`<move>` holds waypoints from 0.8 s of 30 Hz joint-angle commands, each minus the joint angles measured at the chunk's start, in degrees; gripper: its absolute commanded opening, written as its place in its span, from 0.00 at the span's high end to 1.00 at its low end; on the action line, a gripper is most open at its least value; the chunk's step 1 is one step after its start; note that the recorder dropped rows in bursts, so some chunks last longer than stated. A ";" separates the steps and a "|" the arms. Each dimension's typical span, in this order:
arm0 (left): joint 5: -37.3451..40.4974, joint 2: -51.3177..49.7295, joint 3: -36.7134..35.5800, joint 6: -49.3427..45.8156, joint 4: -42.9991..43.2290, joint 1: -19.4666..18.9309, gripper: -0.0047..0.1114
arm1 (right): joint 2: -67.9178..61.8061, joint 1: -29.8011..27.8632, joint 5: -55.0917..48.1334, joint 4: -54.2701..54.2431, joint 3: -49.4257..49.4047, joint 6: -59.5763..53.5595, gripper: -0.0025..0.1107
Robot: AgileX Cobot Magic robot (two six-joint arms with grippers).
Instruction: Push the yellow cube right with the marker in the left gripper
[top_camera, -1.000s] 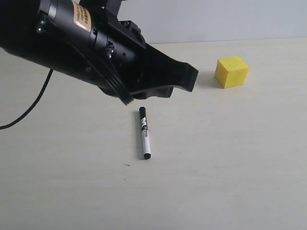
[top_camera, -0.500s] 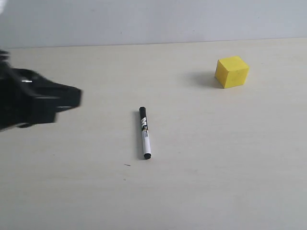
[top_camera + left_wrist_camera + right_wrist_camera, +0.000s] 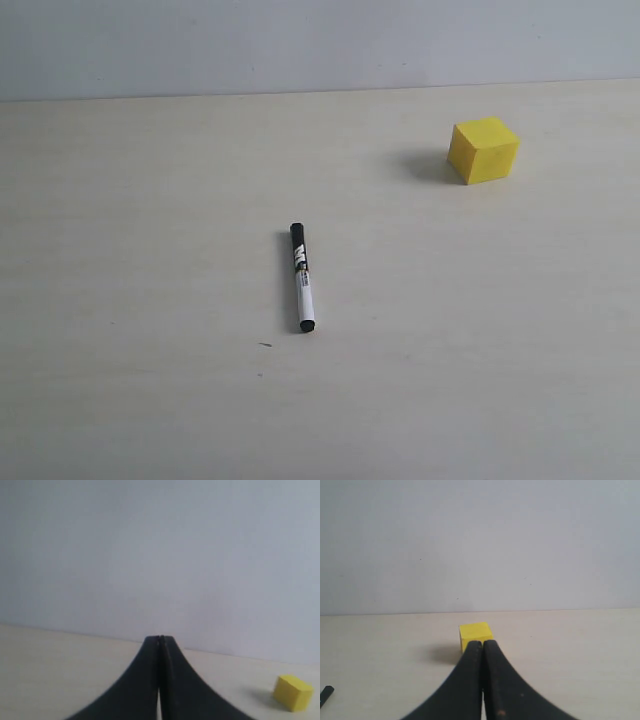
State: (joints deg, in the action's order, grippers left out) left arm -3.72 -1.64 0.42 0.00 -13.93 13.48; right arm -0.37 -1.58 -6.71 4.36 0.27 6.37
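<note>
A pale wood-grain desk meets a plain grey wall. The marker lies loose mid-desk, its longer black end toward the far edge; the barrel's label is too small to read. The yellow cube sits near the far edge, toward its right end, well apart from the marker. The left hand has its fingers pressed together on nothing, as does the right hand.

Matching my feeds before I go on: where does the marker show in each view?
Exterior: the marker lies mid-table, apart from the yellow cube.
Left wrist: not in it.
Right wrist: likely the marker, just a black tip at the frame edge.
Shared landmark: the yellow cube, in all three views.
</note>
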 commanded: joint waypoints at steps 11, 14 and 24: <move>1.72 1.64 -0.42 -13.94 -3.01 -6.28 0.96 | 0.37 -0.34 0.62 0.11 -0.27 -0.04 0.98; 3.26 1.64 -0.42 -13.94 -6.32 -6.28 0.96 | 0.37 -0.34 0.62 0.11 -0.27 -0.04 0.98; 5.13 1.64 -0.42 8.49 14.50 -7.65 0.96 | 0.37 -0.34 0.62 0.11 -0.27 -0.04 0.98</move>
State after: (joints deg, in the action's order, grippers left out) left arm 1.08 -0.37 0.19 -2.07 -8.99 6.83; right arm -0.37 -1.58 -6.71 4.36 0.27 6.37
